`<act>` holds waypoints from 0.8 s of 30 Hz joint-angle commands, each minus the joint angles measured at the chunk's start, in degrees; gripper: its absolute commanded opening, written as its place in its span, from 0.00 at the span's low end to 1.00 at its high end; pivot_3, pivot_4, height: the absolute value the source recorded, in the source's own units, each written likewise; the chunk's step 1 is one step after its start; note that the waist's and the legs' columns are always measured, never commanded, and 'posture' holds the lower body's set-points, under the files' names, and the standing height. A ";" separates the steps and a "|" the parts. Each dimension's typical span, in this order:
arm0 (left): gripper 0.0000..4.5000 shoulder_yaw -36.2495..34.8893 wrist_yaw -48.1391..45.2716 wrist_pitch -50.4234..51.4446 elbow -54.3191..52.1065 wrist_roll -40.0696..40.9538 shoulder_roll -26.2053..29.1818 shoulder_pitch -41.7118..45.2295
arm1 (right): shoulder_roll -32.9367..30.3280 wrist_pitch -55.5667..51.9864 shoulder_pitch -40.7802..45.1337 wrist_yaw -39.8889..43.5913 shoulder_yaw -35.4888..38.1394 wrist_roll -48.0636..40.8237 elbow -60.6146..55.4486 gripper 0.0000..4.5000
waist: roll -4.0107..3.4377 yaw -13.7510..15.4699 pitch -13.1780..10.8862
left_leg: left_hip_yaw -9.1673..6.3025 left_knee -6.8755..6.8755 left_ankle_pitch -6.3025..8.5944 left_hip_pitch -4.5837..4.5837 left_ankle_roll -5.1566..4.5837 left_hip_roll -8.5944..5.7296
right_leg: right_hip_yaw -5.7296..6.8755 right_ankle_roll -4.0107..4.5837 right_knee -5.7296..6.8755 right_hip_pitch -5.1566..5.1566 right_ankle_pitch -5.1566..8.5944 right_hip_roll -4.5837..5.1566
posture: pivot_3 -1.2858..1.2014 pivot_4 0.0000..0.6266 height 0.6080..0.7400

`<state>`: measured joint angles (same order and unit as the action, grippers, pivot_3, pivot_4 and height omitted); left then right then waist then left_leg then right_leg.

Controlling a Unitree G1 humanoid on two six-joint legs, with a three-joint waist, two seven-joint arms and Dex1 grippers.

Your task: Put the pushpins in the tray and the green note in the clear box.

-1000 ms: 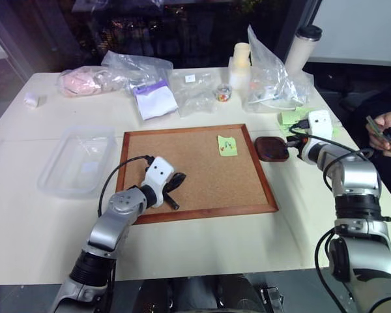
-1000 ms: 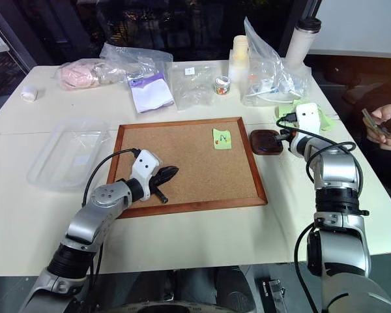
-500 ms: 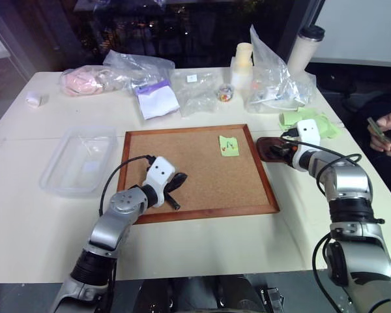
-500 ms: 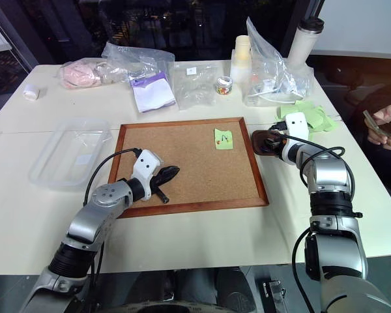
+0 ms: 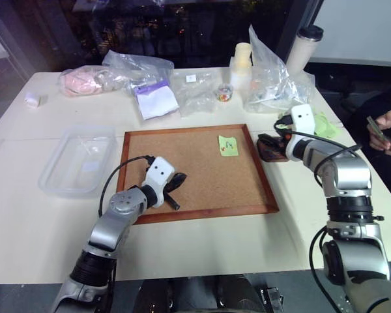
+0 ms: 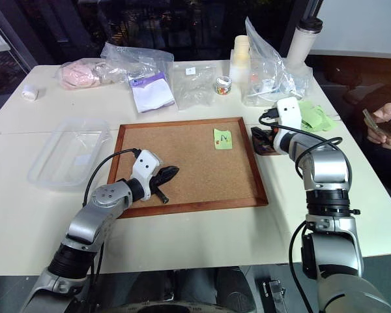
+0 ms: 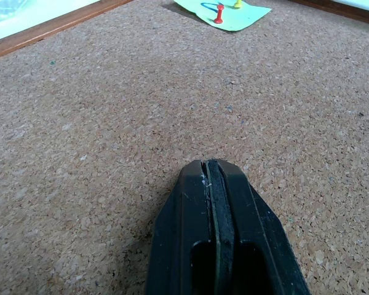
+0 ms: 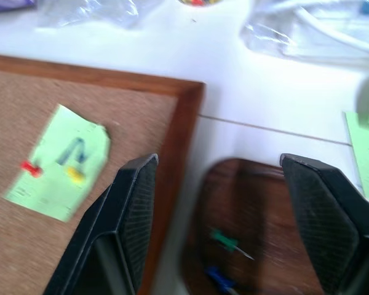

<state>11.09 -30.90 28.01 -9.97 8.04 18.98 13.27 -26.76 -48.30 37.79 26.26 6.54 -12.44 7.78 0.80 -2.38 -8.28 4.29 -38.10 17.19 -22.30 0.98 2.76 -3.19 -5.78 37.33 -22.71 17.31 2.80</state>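
Four pushpins, one green note

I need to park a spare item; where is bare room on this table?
Bare table lies along the near edge, in front of the cork board, and around the clear box. The far edge is crowded with plastic bags; the board's right side holds the tray.

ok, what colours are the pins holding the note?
Red and yellow pins on the green note; clearest in the right wrist view.
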 commanded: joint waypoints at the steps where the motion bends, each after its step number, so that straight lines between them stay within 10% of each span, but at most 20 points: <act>1: 0.00 1.37 -0.17 1.65 2.28 -0.69 0.18 -1.71 | 1.56 1.25 0.22 -0.12 -1.99 -0.15 -2.26 0.72 | 0.00 -0.01 0.00 | 0.00 0.00 0.00 0.00 0.00 0.00 | 0.00 0.00 0.00 0.00 0.00 0.00 | 0.52 0.24 1.00; 4: 0.00 1.41 -0.20 1.73 2.04 -0.69 0.15 -1.80 | 2.76 3.93 -0.01 0.00 -3.71 0.70 -0.58 0.72 | 0.00 0.00 0.00 | 0.00 0.00 0.00 -0.02 0.00 0.00 | 0.00 0.00 -0.01 -0.01 0.00 0.01 | 0.52 0.24 1.00; 9: 0.00 1.29 -0.11 2.01 1.54 -0.73 0.30 -1.98 | 3.18 7.15 0.61 0.08 -5.90 2.26 2.40 0.34 | 0.00 -0.03 0.00 | 0.01 0.00 0.00 -0.03 0.00 -0.01 | 0.00 0.00 -0.01 -0.03 0.00 0.01 | 0.52 0.24 1.00; 24: 0.00 1.28 0.15 2.43 0.55 -0.70 0.76 -2.84 | 4.48 10.91 0.54 1.53 -8.22 3.54 4.30 0.34 | 0.00 -0.09 0.00 | 0.01 0.00 0.00 -0.03 0.00 0.01 | 0.00 0.00 -0.01 -0.04 0.00 0.00 | 0.52 0.24 1.00</act>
<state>10.98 -30.35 28.22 -10.90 8.02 19.01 12.49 -22.42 -38.27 37.44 27.50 -2.09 -8.67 13.77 0.80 -2.47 -8.28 4.29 -38.10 17.19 -22.34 0.98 2.77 -3.19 -5.78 37.32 -22.75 17.31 2.80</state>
